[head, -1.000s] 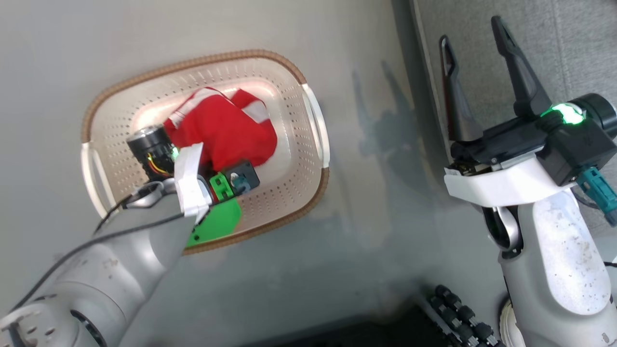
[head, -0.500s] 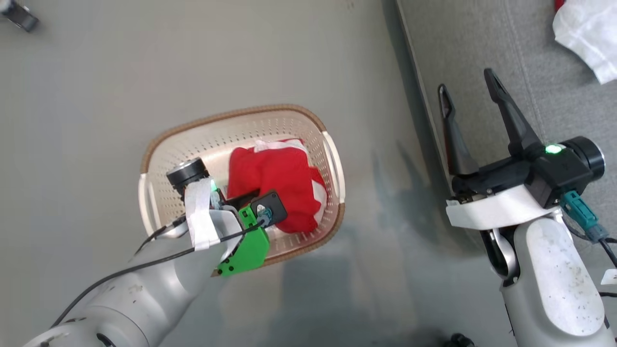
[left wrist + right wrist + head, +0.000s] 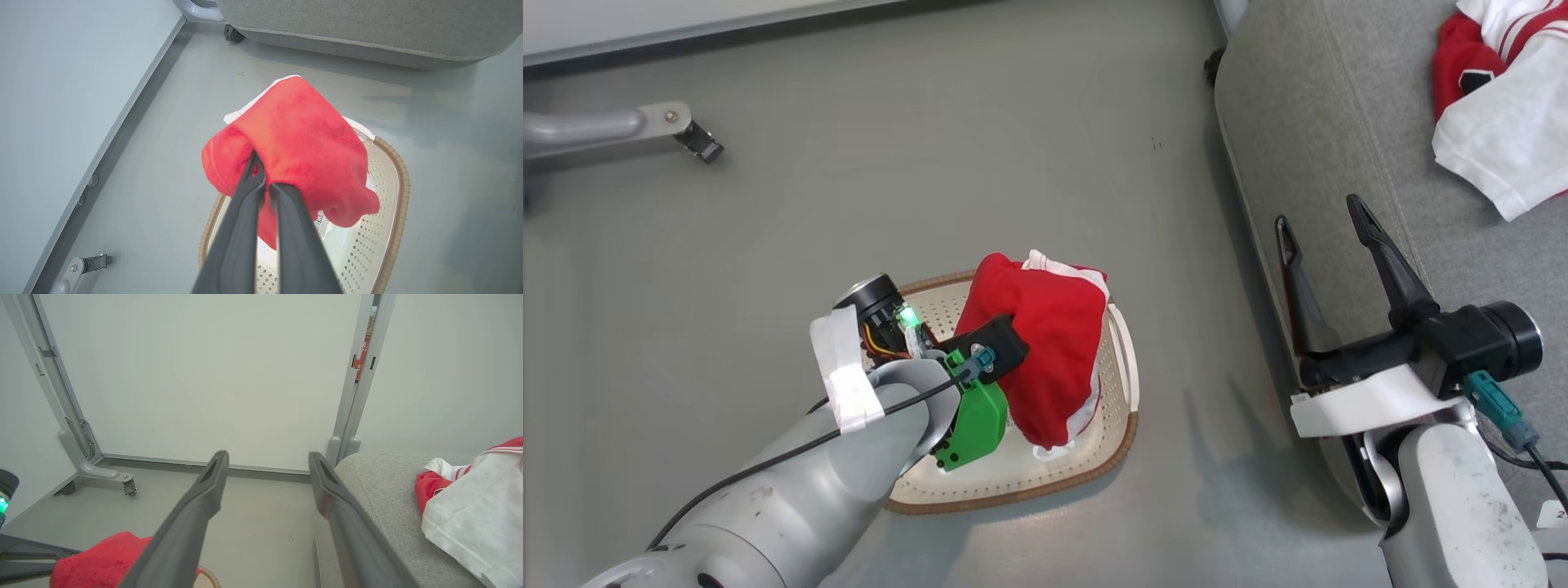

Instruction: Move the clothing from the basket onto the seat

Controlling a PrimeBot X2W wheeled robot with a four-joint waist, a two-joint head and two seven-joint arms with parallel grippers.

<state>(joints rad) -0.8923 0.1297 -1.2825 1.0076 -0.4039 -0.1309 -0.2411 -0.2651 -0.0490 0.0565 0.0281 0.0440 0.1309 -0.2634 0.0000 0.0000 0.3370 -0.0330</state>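
Note:
My left gripper [image 3: 261, 165] is shut on a red garment [image 3: 1045, 351] with white trim, which hangs bunched from its fingertips above the basket [image 3: 1013, 500]. The cloth [image 3: 302, 143] hides the fingertips in the head view. The cream basket [image 3: 392, 212] with a brown rim stands on the floor beneath it. To the right, the grey seat [image 3: 1339, 122] holds another red and white garment [image 3: 1503, 106] at its far end. My right gripper [image 3: 1316, 212] is open and holds nothing, over the seat's left edge [image 3: 376, 486].
A metal partition foot with a caster [image 3: 645, 126] reaches over the grey floor at far left. White wall panels [image 3: 204, 375] stand behind. Another partition foot's caster [image 3: 233, 34] sits at the sofa's corner. Floor lies between the basket and the seat.
The head camera has swung, bringing in more of the seat and the garment on it. My left gripper has risen, lifting the red garment out of the basket. My right gripper stays open.

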